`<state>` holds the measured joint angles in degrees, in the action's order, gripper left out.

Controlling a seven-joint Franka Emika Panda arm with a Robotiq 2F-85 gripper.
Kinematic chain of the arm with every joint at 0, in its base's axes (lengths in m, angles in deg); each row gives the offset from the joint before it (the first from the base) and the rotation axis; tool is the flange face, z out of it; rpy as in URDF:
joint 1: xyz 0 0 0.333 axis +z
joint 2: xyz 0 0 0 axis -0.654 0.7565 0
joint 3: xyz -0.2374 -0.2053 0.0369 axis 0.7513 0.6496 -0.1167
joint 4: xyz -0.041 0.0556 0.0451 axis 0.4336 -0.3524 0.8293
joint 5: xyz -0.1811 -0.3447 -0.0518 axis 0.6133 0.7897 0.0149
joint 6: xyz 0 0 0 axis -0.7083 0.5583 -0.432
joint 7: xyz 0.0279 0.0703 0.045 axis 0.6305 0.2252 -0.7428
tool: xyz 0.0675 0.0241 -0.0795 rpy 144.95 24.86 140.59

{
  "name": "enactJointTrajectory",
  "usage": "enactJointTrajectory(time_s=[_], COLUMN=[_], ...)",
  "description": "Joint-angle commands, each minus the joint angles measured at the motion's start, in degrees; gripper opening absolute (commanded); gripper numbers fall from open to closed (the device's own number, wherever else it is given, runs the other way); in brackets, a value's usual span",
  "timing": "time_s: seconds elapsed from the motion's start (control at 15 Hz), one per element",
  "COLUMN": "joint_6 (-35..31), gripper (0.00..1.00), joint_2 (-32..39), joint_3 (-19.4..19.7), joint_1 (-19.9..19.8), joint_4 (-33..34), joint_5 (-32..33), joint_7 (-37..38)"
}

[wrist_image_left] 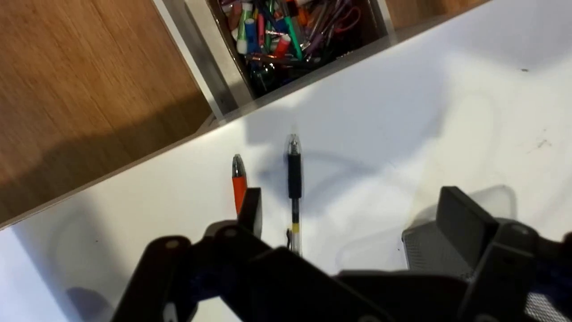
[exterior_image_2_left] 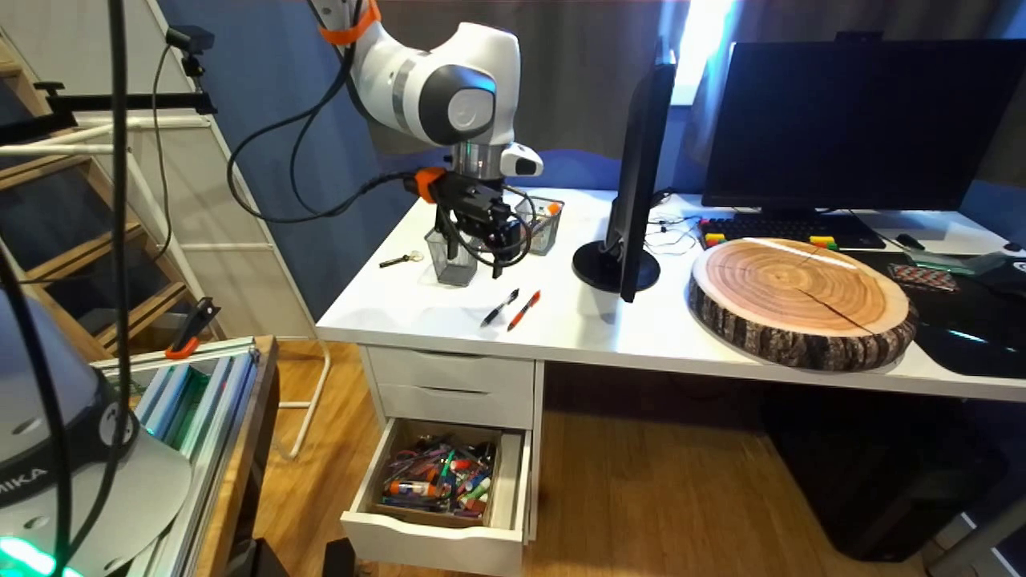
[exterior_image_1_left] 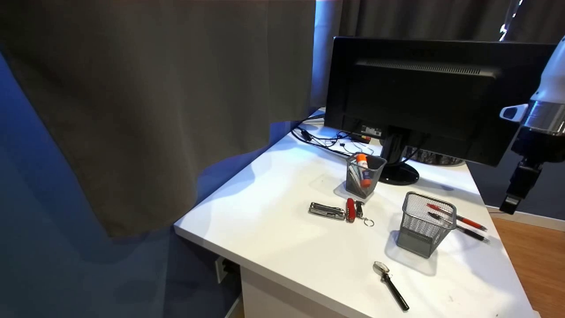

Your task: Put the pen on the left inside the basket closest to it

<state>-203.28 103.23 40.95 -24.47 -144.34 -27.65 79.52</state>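
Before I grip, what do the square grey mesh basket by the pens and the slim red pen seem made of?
The square grey mesh basket looks like painted metal, fairly matte: fine see-through grid. The slim red pen is probably smooth plastic, from its opaque bright colour, perhaps rubbery at the grip; the silvery tip may be metal.

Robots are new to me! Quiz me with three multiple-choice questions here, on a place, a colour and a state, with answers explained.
1. Where's the red pen?
A) Floor B) Wood slab C) Desk
2. What grip colour has the neighbouring pen?
A) Black B) Green C) Blue
3. How are the robot's fingers?
A) Shut B) Spread apart C) Gripping a pen

1 C: an exterior view shows it there, apart from the mesh basket.
2 A: the wrist view shows it dark.
3 B: that view shows a gap between them.
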Motion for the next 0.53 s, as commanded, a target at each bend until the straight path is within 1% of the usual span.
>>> enactJointTrajectory(time_s=[0.0, 0.2, 0.47], joint_6=[-2.6, -5.3, -7.1], gripper=[1.00, 1.00, 1.00], joint_2=[5.5, 9.0, 12.4], joint_3=[0.6, 1.1, 2.2], joint_1=[0.3, 1.0, 2.2], joint_4=[2.1, 3.7, 5.8], joint_5=[3.0, 4.3, 6.6], joint_7=[-1.0, -0.3, 0.3])
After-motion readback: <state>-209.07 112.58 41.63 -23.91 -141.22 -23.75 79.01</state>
